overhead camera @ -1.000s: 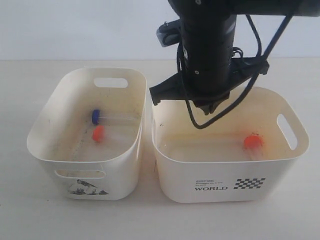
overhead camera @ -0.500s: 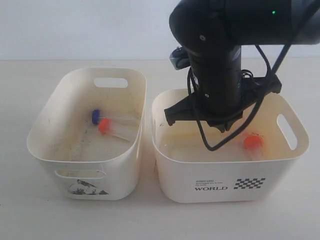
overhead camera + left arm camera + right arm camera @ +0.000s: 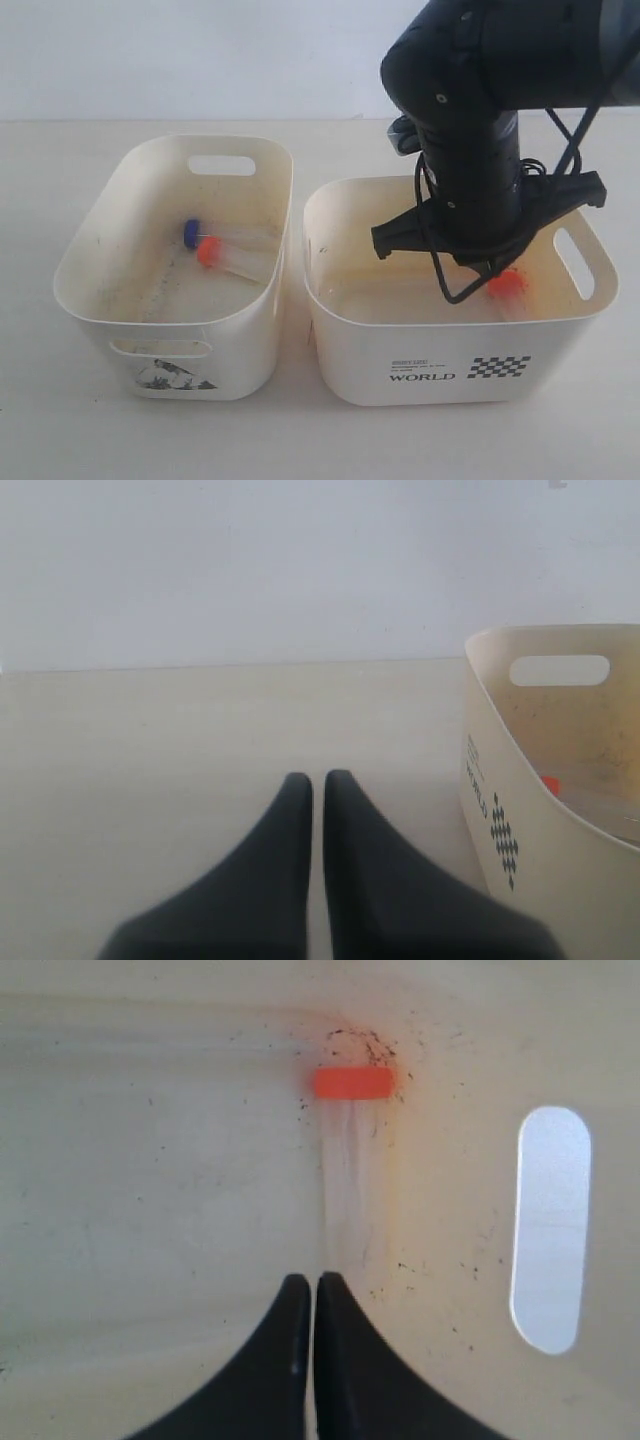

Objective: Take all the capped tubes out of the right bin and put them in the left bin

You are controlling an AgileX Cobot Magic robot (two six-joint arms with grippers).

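Observation:
One capped tube (image 3: 506, 283) with an orange-red cap lies in the right bin (image 3: 450, 350), near its right end. In the right wrist view that tube (image 3: 352, 1140) points cap-away just ahead of my right gripper (image 3: 313, 1280), which is shut and holds nothing. The right arm (image 3: 470, 150) hangs over that bin. The left bin (image 3: 150, 180) holds a blue-capped tube (image 3: 190, 232) and an orange-red-capped tube (image 3: 208, 251) side by side. My left gripper (image 3: 315, 777) is shut and empty above bare table, with the left bin off to one side.
The two bins stand close together on a pale table (image 3: 40, 430). The right bin's end wall has a handle slot (image 3: 550, 1230) close to the tube. Black cables (image 3: 455, 290) loop down from the right arm into the bin.
The right arm has swung rightward and lower across the right bin, toward the orange-red tube. In the left bin the orange-red-capped tube settled next to the blue-capped one.

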